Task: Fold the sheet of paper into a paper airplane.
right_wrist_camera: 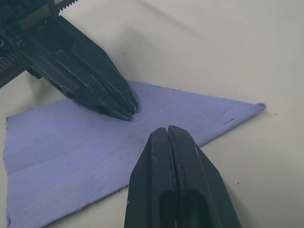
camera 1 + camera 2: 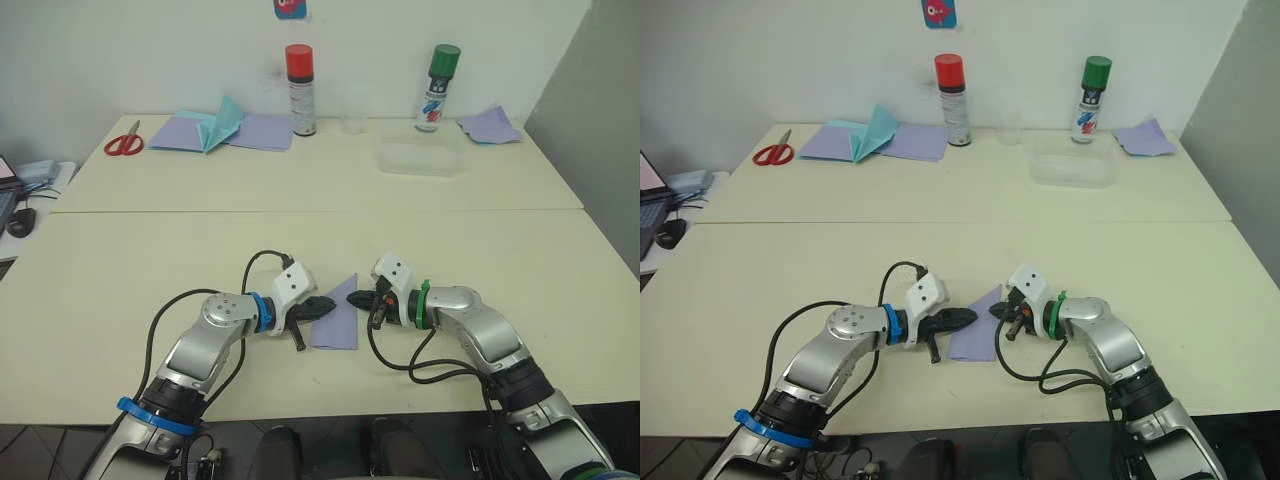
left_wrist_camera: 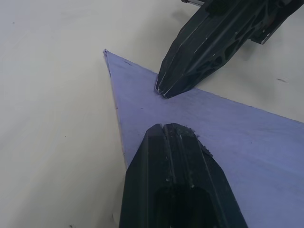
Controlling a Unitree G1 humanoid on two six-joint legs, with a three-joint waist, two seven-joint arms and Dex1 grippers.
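Pressing down from both sides, we have the left gripper (image 2: 322, 306) and right gripper (image 2: 360, 299) with fingers closed, tips resting on the sheet of paper (image 2: 337, 318), clamping nothing. It lies flat on the near table (image 2: 120, 300) between the two grippers, close to the front edge. Lavender, already folded to a pointed shape, its sharp tip aimed away from us; a lengthwise crease shows in the right wrist view.
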